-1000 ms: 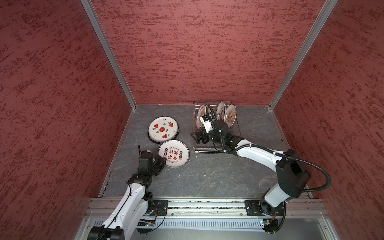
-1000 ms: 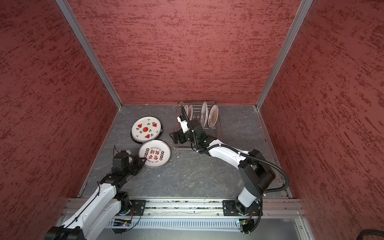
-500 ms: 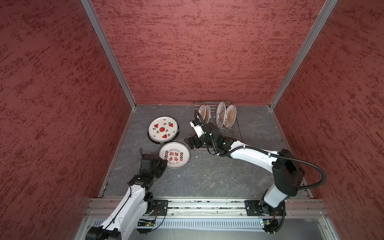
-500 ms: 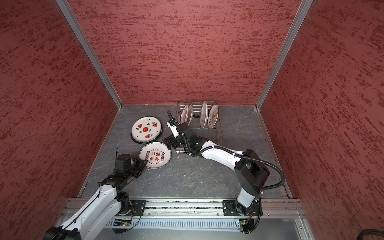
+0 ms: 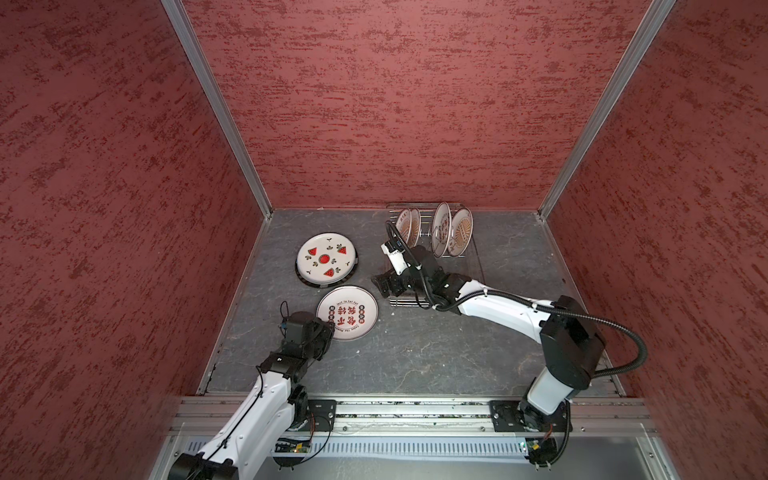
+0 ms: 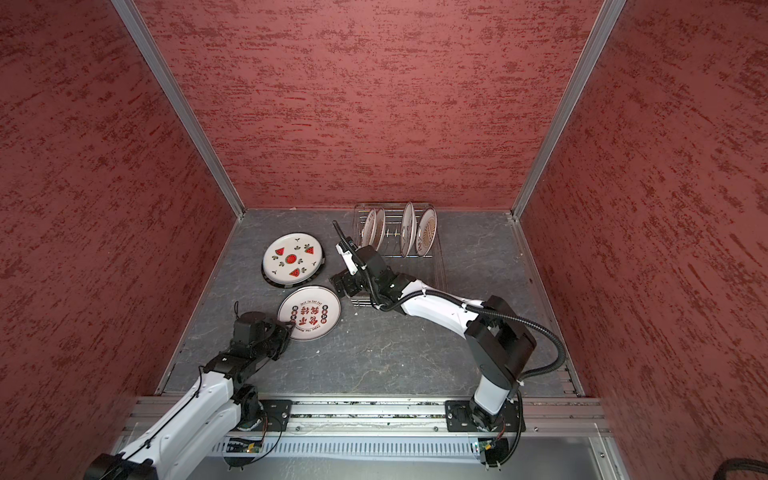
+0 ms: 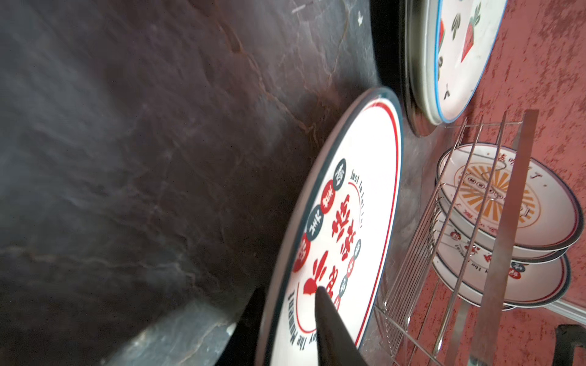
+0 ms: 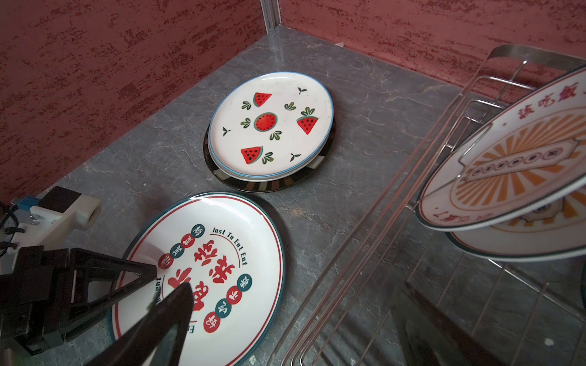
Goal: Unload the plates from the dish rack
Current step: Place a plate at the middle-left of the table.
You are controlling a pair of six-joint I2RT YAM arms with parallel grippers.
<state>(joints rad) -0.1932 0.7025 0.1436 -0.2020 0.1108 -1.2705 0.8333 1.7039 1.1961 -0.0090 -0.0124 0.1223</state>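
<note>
Left end effector straddles the near rim of the red-lettered plate, one finger over its face and one outside the rim. Cannot tell if it's pinching or let go. That plate lies flat on the tabletop. Right end effector is spread wide and empty, well above the table, just right of the same plate. Watermelon plate is to its left, stacked on a dark-rimmed plate. Dish rack is just beside and behind it, with four plates upright at the far end.
</note>
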